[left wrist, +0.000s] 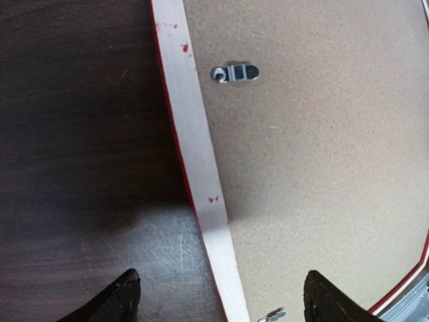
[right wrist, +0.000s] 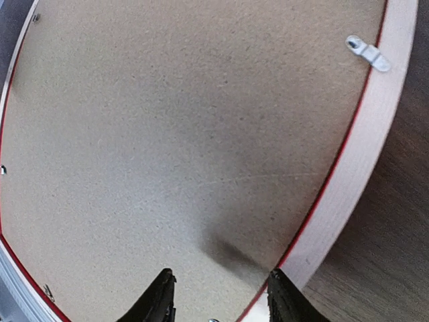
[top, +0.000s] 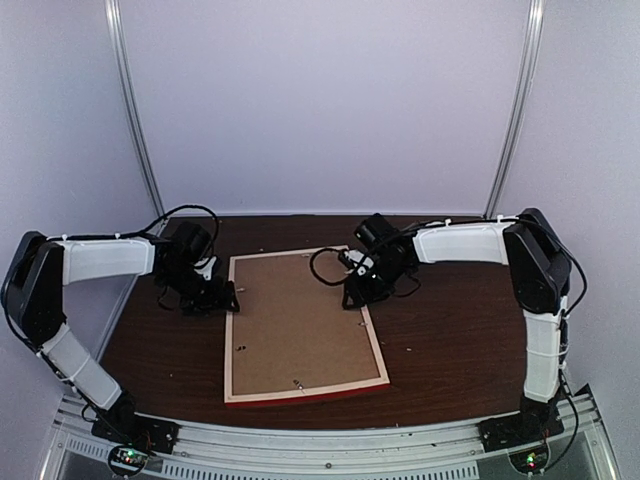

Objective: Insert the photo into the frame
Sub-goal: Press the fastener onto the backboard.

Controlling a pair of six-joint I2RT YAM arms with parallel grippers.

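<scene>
As the frame (left wrist: 199, 168) lies (face-down), board (left wrist: 315, 168) fills it.

Frame (top: 305, 391) flat on table (top: 450, 340); backing board (top: 300, 320) inside frame.

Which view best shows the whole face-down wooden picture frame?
Top external: the thin rectangular wooden picture frame, pale back up with a red edge, lies whole around its brown backing board. The left wrist view shows mainly one rail; the right wrist view, stretches of rail beside the board.

Soft shadows are cast on the bench (left wrist: 74, 154) and backing board (right wrist: 228, 251); the frame (left wrist: 200, 154) with its pale wood is slightly overexposed.
</scene>
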